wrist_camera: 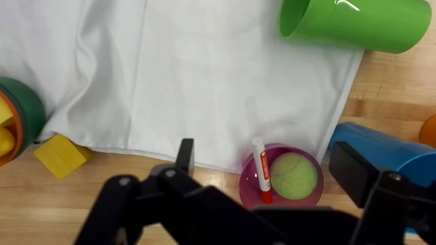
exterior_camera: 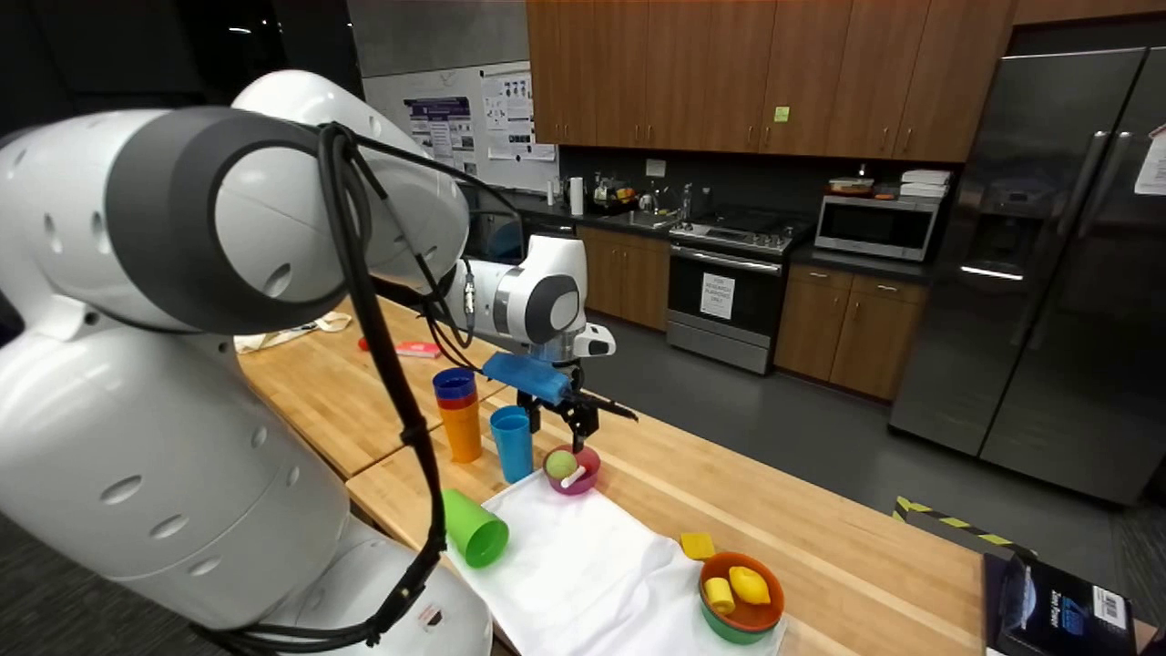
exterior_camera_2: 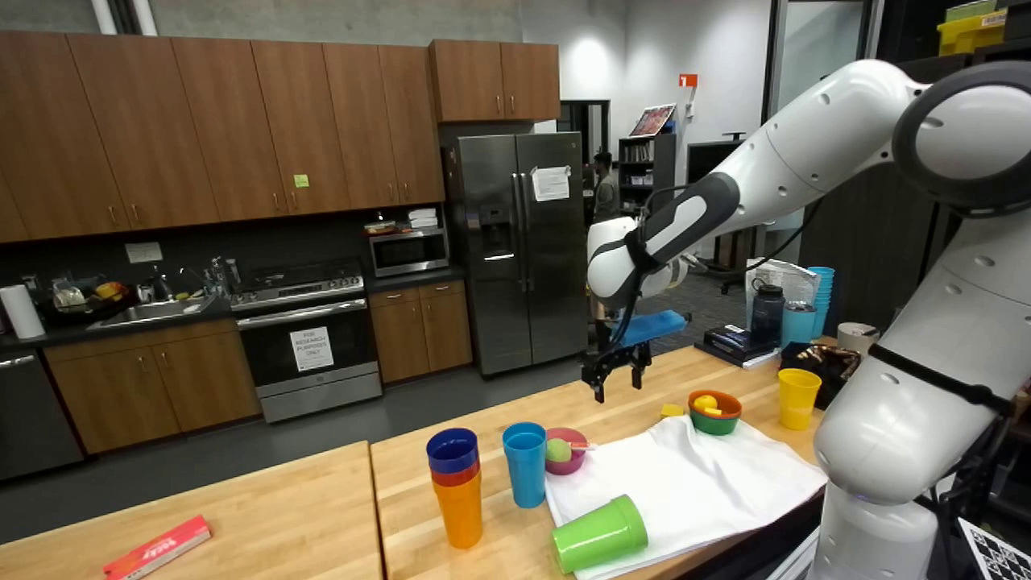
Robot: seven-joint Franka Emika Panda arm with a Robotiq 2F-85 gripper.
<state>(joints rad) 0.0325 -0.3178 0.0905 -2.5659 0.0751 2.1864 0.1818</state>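
We see the marker (wrist_camera: pixel 262 170) leaning in the pink bowl (wrist_camera: pixel 248 180), its red end down inside and its white end poking out past the rim over the cloth (wrist_camera: pixel 218 85). In the wrist view its long axis runs nearly up and down, tipping slightly left toward the white end, so it lies roughly crosswise to the line from jaw to jaw of the tool (exterior_camera_2: pixel 619 390).

That tool hangs pointing down above the worktop (exterior_camera: pixel 783 519), its jaws spread wide and nothing in its hold. Looking from the wrist, we find the marker about midway between the jaws, with the ball (wrist_camera: pixel 294 176) right alongside in the same bowl; whether the two touch, we cannot tell. In an exterior view we can make out a gap between the tool and the bowl below it.

The bowl sits at a corner of the cloth, and the blue cup (exterior_camera_2: pixel 525 467) stands upright just beside it. The green cup (wrist_camera: pixel 361 25) lies on its side, partly on the cloth, mouth toward the cloth's middle.
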